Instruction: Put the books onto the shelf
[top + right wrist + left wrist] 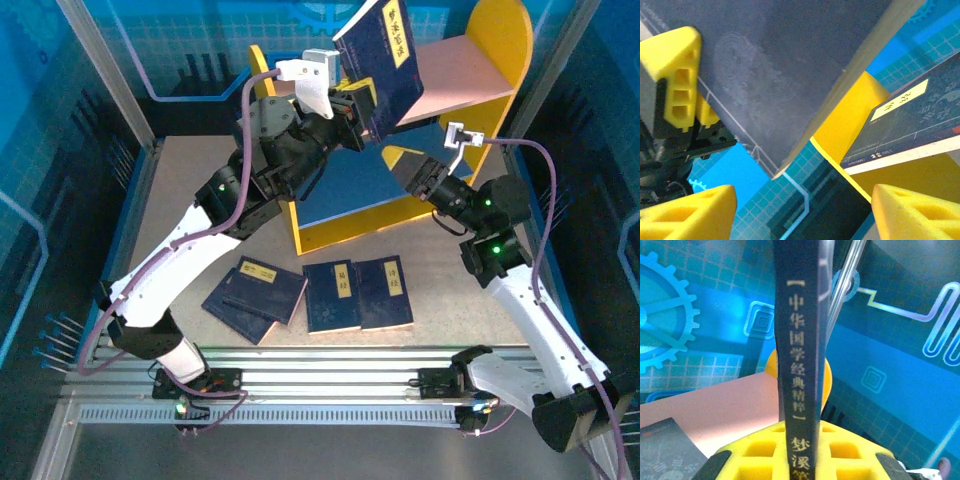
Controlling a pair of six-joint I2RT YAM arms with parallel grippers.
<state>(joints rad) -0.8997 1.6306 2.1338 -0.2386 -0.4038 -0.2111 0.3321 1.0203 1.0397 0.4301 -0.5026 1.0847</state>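
Left gripper (362, 106) was clamped on a thin, flat navy book (385, 55); the right gripper (800, 214) held its ribbed yellow fingers (690, 210) apart.

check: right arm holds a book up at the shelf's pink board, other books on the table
Wrong arm: the left arm holds the book at the pink board, shown in the top external view; other books on the table.

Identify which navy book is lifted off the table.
The book clamped in the left gripper, raised beside the shelf's pink upper board; four other books lie flat on the table.
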